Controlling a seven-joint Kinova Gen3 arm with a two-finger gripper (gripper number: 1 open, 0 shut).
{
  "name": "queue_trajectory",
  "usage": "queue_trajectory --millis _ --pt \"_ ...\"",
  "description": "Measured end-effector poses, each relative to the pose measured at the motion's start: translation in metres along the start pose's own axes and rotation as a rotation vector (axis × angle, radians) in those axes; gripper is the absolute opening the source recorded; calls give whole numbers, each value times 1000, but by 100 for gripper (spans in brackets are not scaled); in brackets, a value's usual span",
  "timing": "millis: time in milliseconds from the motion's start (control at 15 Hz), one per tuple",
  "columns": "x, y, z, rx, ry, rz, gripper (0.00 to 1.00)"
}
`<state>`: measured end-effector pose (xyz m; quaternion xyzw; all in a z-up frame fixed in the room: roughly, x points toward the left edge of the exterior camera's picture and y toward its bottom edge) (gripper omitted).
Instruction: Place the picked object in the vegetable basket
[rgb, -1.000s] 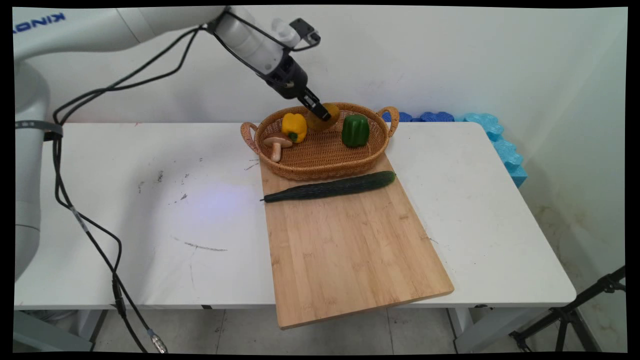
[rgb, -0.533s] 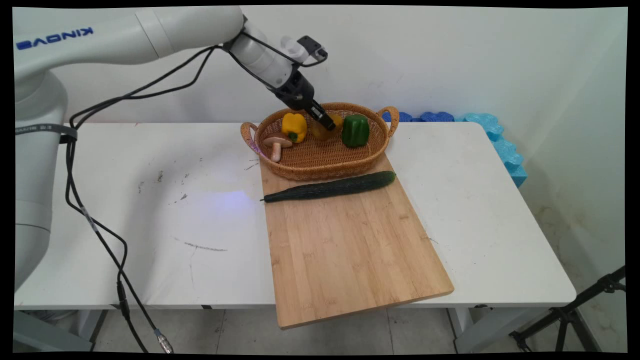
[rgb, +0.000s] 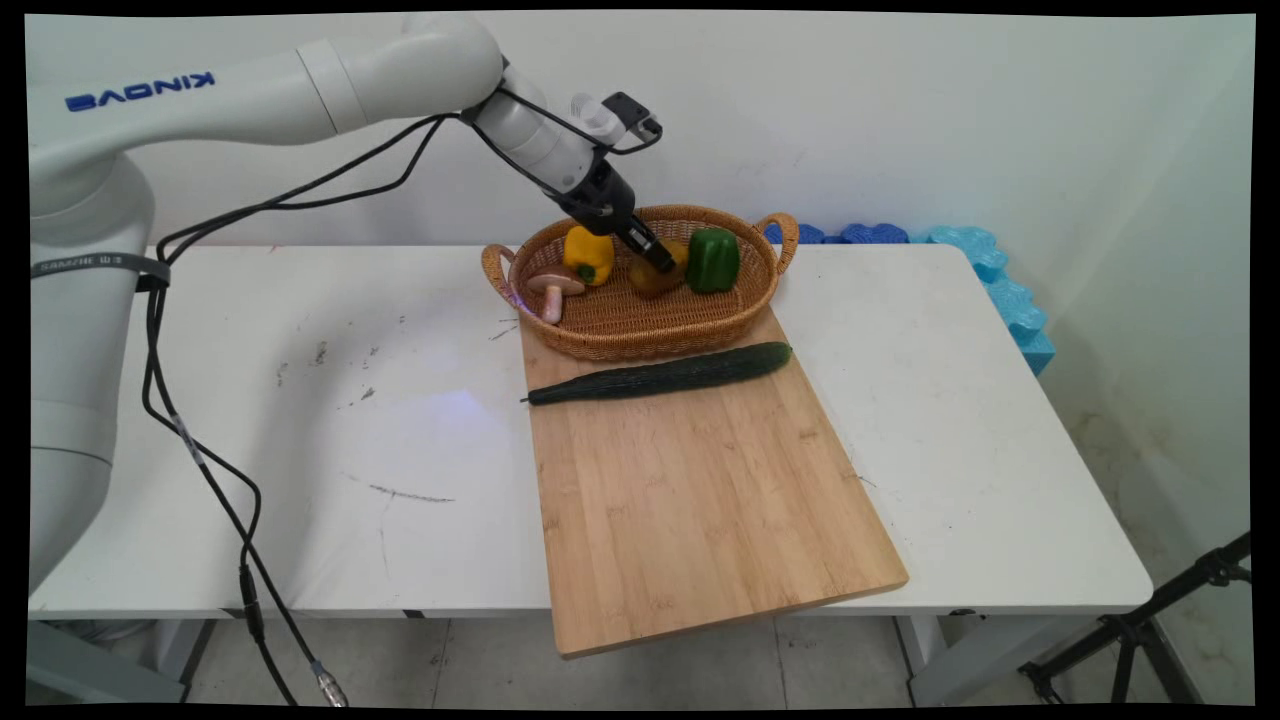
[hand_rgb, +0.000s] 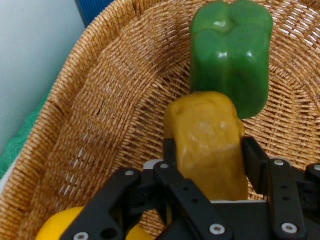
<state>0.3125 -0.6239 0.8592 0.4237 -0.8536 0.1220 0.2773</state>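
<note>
My gripper (rgb: 658, 264) reaches down into the wicker basket (rgb: 600, 340) and is shut on an ochre, potato-like lump (rgb: 657, 280). In the hand view the lump (hand_rgb: 210, 145) sits between the two fingers (hand_rgb: 256, 160), its tip touching the green pepper (hand_rgb: 231, 55). In the basket, a yellow pepper (rgb: 588, 254) stands left of the gripper, the green pepper (rgb: 711, 260) right of it, and a mushroom (rgb: 553, 290) lies at the left end. The yellow pepper (hand_rgb: 55, 226) shows at the hand view's lower left.
The basket's near edge rests on the far end of a bamboo cutting board (rgb: 700, 500), which overhangs the table's front edge. A long dark cucumber (rgb: 660, 373) lies across the board just before the basket. Blue foam pieces (rgb: 980, 270) line the wall at the back right.
The gripper has come down and forward with the ochre lump, from above the basket's far rim to low inside the basket between the two peppers.
</note>
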Motion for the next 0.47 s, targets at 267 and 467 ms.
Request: queue_trajectory --millis 267,467 --pt "-1 0 5 -1 5 2 100" --pt "-1 0 6 -3 12 7 100"
